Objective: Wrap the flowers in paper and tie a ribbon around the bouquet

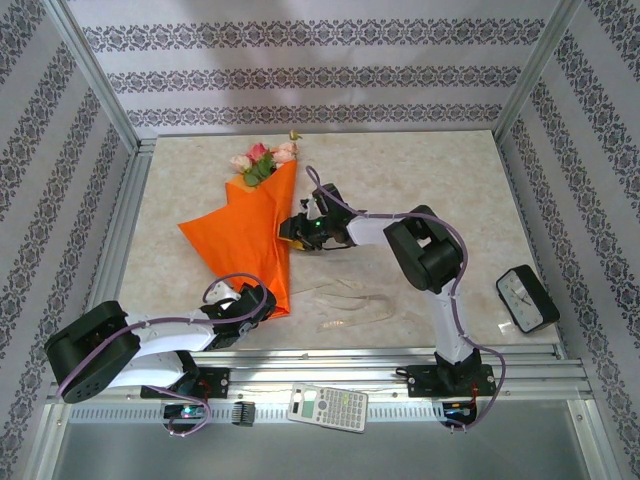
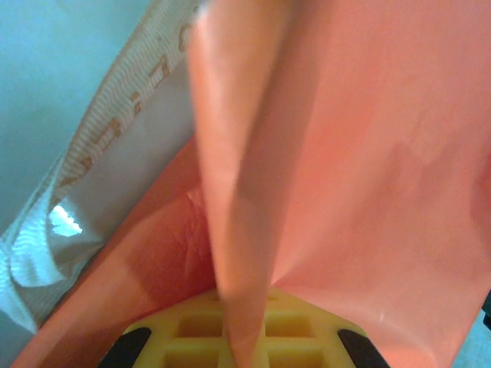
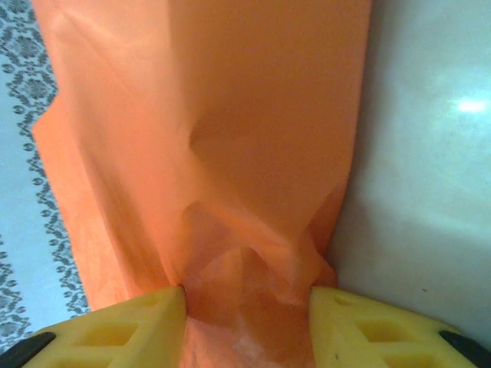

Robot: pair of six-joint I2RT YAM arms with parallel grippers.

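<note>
**A:** From above first: where to find the bouquet?

**B:** Find the bouquet [image 1: 250, 235] lying slantwise left of the middle of the table [image 1: 430, 170], narrow end near, wide end far. See the flowers [image 1: 262, 160], pink and cream, poking out at the far end.

**A:** And the grippers there?

**B:** See the left gripper [image 1: 265, 300] right at the narrow near end, touching the orange. See the right gripper [image 1: 297, 228] against the cone's right edge, about halfway along. Cannot judge either pair of jaws from up here.

**A:** Anything else lying about?

**B:** Spot the ribbon [image 1: 345, 305], pale, loose on the table just right of the narrow end, between the two arms. Also a clock [image 1: 527, 298] near the right edge and a calculator [image 1: 328, 408] on the near frame.

**A:** Left wrist view?

**B:** See yellow fingers [image 2: 192, 333] pressed together, pinching a raised fold of the paper [image 2: 368, 169]. See the ribbon [image 2: 100, 146] at the left, woven and beige, just beside the paper's edge.

**A:** Right wrist view?

**B:** See two yellow fingers [image 3: 123, 326] standing apart, with the paper [image 3: 230, 138] bunched and creased between them and touching both inner faces. Still closing around the bouquet. See bare table [image 3: 430, 153] to the right of the orange.
</note>
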